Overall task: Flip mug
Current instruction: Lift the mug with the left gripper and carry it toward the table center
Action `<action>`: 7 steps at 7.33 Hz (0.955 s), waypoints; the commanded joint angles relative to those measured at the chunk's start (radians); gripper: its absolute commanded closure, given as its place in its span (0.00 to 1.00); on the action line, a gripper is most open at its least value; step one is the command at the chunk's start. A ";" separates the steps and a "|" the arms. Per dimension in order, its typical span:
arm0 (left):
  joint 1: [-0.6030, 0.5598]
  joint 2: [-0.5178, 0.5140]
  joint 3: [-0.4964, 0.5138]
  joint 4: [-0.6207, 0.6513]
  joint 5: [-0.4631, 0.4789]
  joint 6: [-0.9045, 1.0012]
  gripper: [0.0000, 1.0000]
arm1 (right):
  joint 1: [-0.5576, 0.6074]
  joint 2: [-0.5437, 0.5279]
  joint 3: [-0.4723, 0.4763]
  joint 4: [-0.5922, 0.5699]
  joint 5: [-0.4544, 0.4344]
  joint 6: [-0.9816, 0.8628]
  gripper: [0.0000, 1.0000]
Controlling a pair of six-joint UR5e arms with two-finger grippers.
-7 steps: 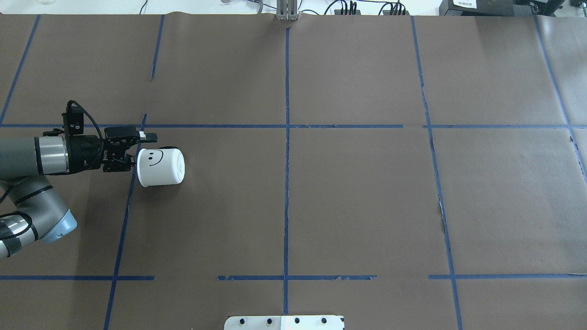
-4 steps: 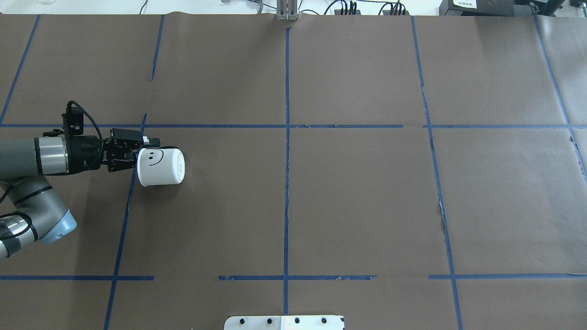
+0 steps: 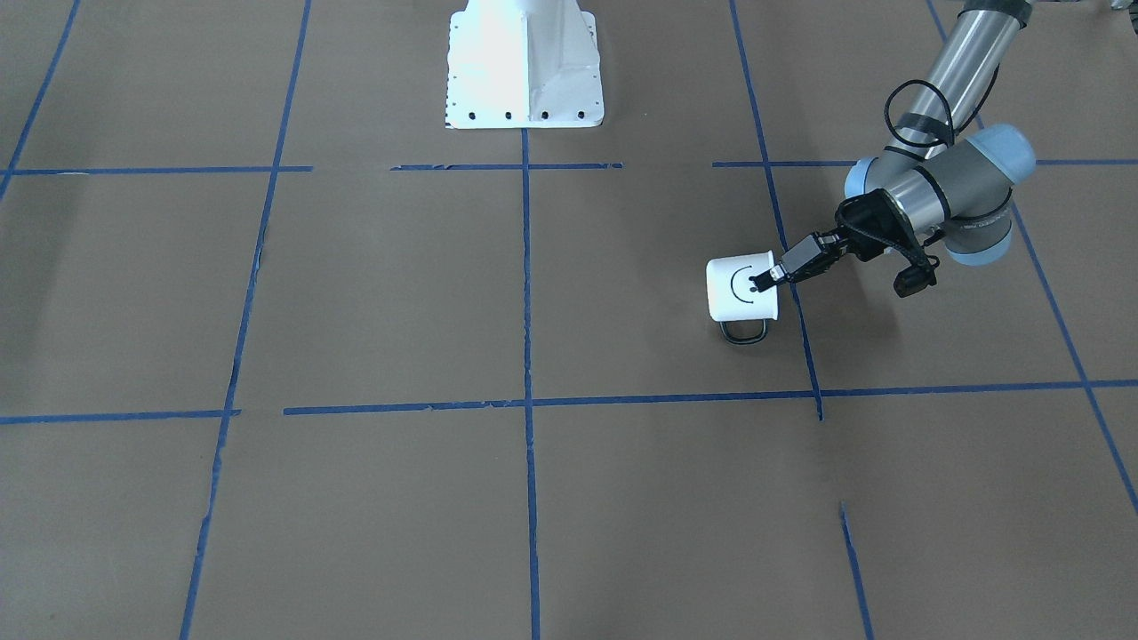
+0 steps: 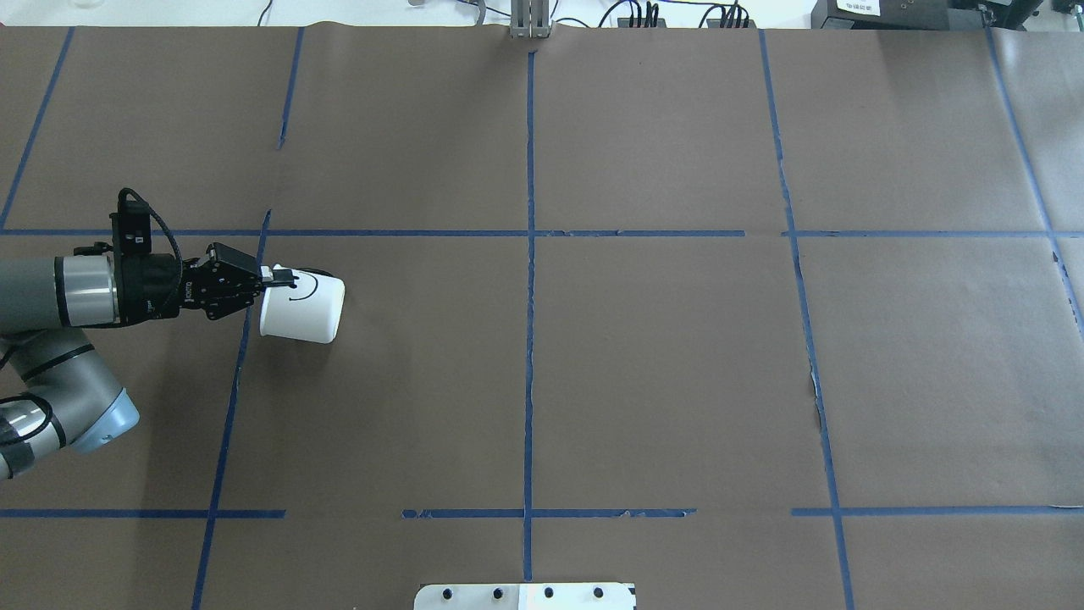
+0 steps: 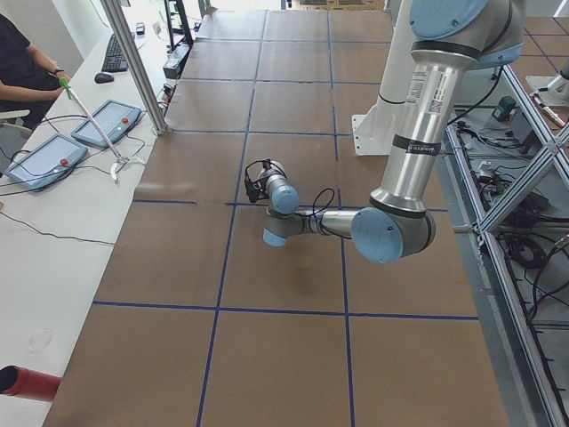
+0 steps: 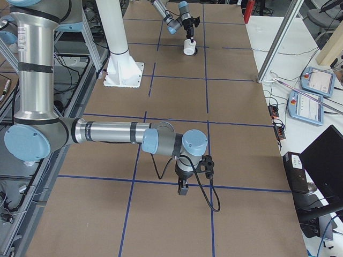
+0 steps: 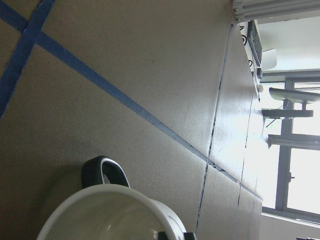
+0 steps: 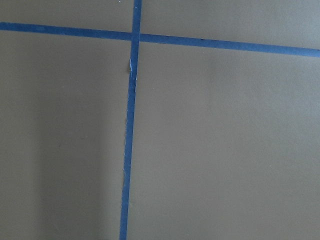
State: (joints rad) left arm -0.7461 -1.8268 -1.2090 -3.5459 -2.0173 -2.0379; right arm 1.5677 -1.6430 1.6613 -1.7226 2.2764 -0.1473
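White mug (image 4: 302, 308) lies tilted on its side; the left gripper (image 4: 284, 275) pinches its rim, probably so a wrist turn can stand it upright.

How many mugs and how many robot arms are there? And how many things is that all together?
Mugs: 1 (the white mug with the smiley face)
Robot arms: 2 (the left arm and the right arm)
Total: 3
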 commanded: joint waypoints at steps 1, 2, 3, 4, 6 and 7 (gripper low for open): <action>-0.004 0.001 -0.075 0.002 -0.053 -0.108 1.00 | 0.000 0.000 0.000 0.000 0.000 0.000 0.00; -0.006 -0.002 -0.101 0.007 -0.066 -0.145 1.00 | 0.000 0.000 0.000 0.000 0.000 0.000 0.00; -0.013 -0.008 -0.124 0.030 -0.095 -0.157 1.00 | 0.000 0.000 0.000 0.000 0.000 0.000 0.00; -0.041 -0.015 -0.180 0.124 -0.133 -0.151 1.00 | 0.000 0.000 0.000 0.000 0.000 0.000 0.00; -0.049 -0.052 -0.344 0.436 -0.136 -0.066 1.00 | 0.000 0.000 0.000 0.000 0.000 0.000 0.00; -0.052 -0.098 -0.409 0.634 -0.132 0.046 1.00 | 0.000 0.000 0.000 0.000 0.000 0.000 0.00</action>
State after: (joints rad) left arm -0.7935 -1.8824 -1.5324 -3.1317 -2.1507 -2.0976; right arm 1.5677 -1.6429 1.6613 -1.7226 2.2764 -0.1473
